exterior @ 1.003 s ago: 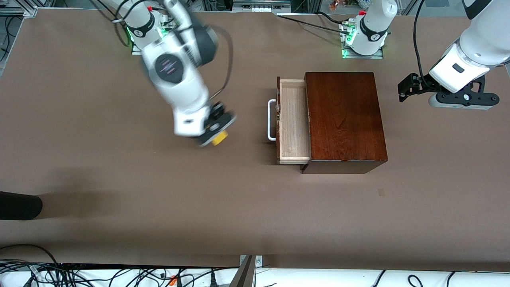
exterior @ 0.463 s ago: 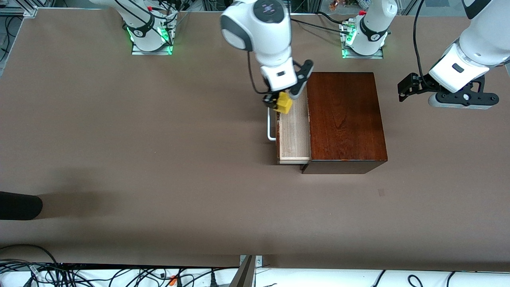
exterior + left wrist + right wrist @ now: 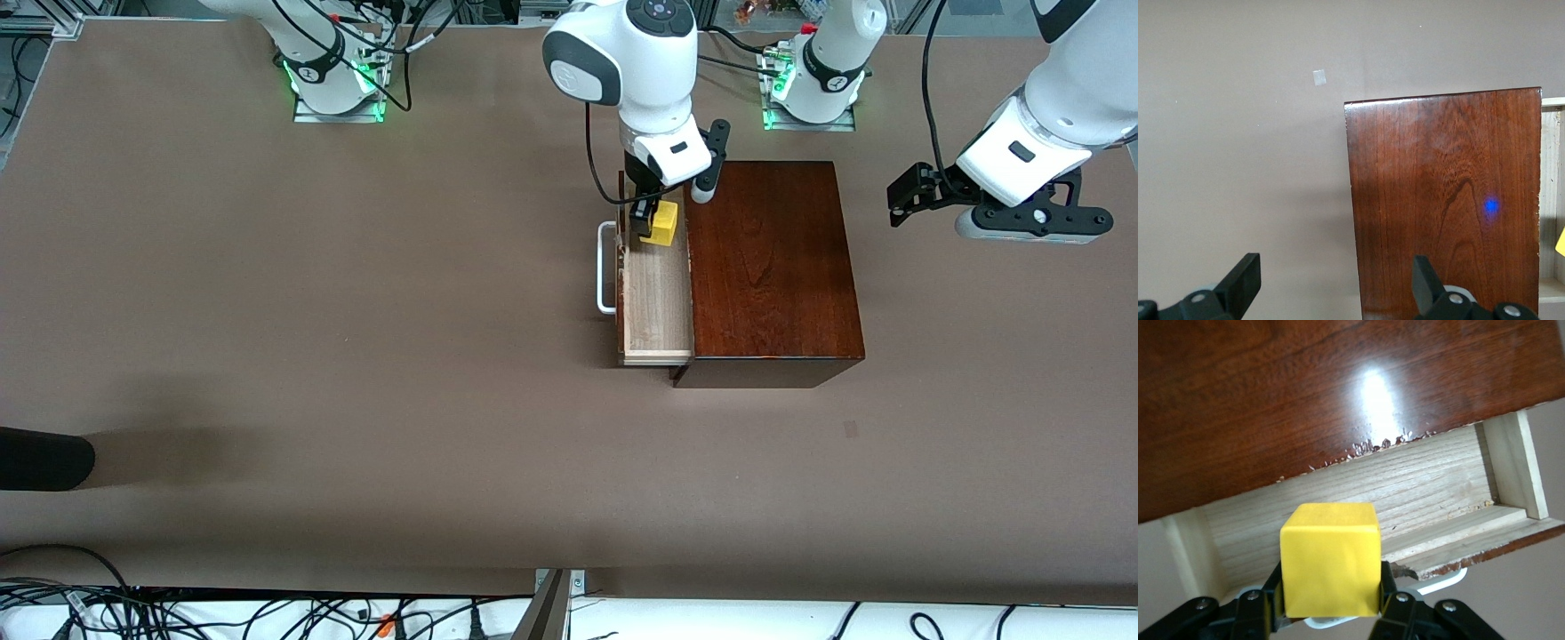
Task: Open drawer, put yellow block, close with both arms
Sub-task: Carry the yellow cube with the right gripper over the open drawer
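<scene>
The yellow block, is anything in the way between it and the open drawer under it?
Nothing visible is. The right tool holds the yellow block over the open drawer, whose pale floor lies bare. The left tool waits open off the box's other end.

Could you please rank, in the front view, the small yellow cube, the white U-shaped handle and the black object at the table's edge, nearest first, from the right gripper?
1. The small yellow cube: held in the shut right gripper, over the open drawer.
2. The white U-shaped handle: on the drawer's front, left of the cube.
3. The black object: at the table's edge, toward the right arm's end.
</scene>
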### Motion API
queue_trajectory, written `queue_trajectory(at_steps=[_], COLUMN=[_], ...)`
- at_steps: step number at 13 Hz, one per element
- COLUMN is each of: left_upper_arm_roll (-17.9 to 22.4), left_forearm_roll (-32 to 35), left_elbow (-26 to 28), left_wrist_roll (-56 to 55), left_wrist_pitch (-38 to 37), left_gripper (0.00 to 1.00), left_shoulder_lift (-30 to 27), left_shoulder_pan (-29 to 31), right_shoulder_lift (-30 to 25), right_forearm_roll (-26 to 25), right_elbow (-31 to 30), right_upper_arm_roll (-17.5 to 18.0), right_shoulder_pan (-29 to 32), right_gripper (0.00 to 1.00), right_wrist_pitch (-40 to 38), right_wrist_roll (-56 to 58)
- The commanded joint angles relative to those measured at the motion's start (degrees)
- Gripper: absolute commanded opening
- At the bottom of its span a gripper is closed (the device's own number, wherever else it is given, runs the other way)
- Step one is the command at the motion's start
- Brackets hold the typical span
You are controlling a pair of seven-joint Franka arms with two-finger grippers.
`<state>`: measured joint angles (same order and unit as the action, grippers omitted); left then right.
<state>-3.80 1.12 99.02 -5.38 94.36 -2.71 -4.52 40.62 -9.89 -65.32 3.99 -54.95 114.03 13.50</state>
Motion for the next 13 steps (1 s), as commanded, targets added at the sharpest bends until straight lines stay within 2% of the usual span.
queue_trajectory(at_steps=[1, 7, 9, 10, 11, 12, 13], left_upper_arm_roll=[-0.3, -0.3, -0.3, -0.3, -0.3, -0.6, -0.7], left_forearm_roll=[-1.0, -1.0, -1.0, -1.0, -1.0, -1.0, -1.0], left_elbow=[-0.3, -0.3, -0.3, -0.3, -0.3, -0.3, -0.3], left_wrist_roll=[0.1, 0.1, 0.1, 0.1, 0.1, 0.1, 0.1], left_wrist_pitch=[-0.8, -0.9, -0.9, -0.9, -0.9, -0.9, -0.9], left_gripper=[1.00, 1.00, 1.00, 1.00, 1.00, 1.00, 1.00], left_shoulder_lift=[-0.7, -0.7, -0.7, -0.6, -0.6, -0.7, -0.7], left_shoulder_pan=[0.3, 0.4, 0.3, 0.3, 0.3, 0.2, 0.2], right_shoulder_lift=[2.9, 6.0, 7.0, 7.4, 7.3, 7.0, 6.7], right_forearm_roll=[-3.1, -4.2, -4.2, -4.2, -4.2, -4.1, -3.9], right_elbow=[2.6, 2.7, 2.6, 2.7, 2.7, 2.7, 2.7], right_upper_arm_roll=[-0.6, -0.6, -0.7, -0.7, -0.8, -0.9, -1.0], right_shoulder_pan=[-1.2, -1.7, -1.7, -1.7, -1.7, -1.7, -1.6], right_gripper=[0.10, 0.11, 0.15, 0.29, 0.56, 1.00, 1.00], right_wrist_pitch=[-1.4, -0.5, 0.2, 0.2, 0.1, -0.4, -0.6], right_wrist_roll=[1.6, 2.9, 3.0, 2.9, 2.9, 2.8, 2.7])
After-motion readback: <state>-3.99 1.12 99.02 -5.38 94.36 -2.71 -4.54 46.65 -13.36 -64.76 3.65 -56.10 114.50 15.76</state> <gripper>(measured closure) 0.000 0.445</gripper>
